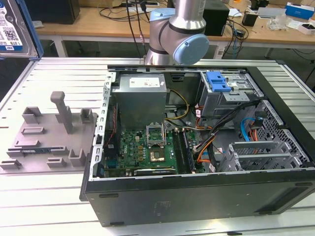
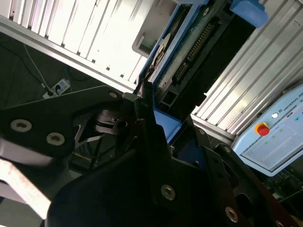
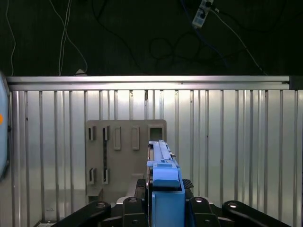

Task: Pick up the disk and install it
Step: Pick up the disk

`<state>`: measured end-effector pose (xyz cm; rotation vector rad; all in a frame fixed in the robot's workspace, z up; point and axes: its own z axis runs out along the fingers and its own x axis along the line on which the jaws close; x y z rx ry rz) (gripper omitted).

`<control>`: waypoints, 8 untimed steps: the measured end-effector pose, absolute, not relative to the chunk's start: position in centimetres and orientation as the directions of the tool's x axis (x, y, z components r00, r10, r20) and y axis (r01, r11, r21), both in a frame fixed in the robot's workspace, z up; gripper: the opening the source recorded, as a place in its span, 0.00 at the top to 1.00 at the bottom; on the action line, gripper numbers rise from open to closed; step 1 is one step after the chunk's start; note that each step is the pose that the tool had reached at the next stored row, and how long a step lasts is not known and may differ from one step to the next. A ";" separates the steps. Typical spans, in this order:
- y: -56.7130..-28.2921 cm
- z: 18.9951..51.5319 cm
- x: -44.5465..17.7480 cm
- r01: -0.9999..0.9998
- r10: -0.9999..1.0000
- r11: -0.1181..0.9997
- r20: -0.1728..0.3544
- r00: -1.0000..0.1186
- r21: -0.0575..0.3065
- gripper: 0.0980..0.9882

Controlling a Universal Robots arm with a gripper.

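Gripper (image 3: 164, 185) clamped narrow on the disk (image 3: 160, 153), which stands on edge between the black fingers (image 2: 149, 136) with its bright blue carrier rail pressed from both sides. The disk is off the table (image 1: 59, 78). In the first wrist view it is seen edge-on, hanging over the ribbed metal top with a grey fixture plate (image 3: 118, 151) lying flat beneath and just beside its line. In the second wrist view its green circuit-board underside and a row of connector pins face the camera, and a teach pendant (image 2: 277, 137) lies past the table's edge.

In the exterior view the disk's white-and-blue label and blue rail show in the upper corner on the exterior view's left, above the table's far corner. The arm (image 1: 179, 29) comes down from the top of that view as a silver tube into a grey joint with a pale blue cap, just behind the far wall of an open computer case (image 1: 197, 196). The case lies on its side across the table's middle, with its motherboard, power supply and drive cage exposed and a small blue latch (image 1: 217, 81) on top of the cage. The grey fixture plate sits on the table near its edge on the exterior view's left, apart from the case.
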<state>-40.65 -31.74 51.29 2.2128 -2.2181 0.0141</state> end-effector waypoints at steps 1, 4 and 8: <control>-31.7 51.3 -40.7 -1.000 -1.000 0.002 0.012 -0.002 0.000 0.70; -31.7 51.3 -40.7 -1.000 -1.000 0.002 0.012 -0.002 0.000 0.70; -32.0 51.3 -40.4 -1.000 -1.000 0.002 0.012 -0.002 0.000 0.70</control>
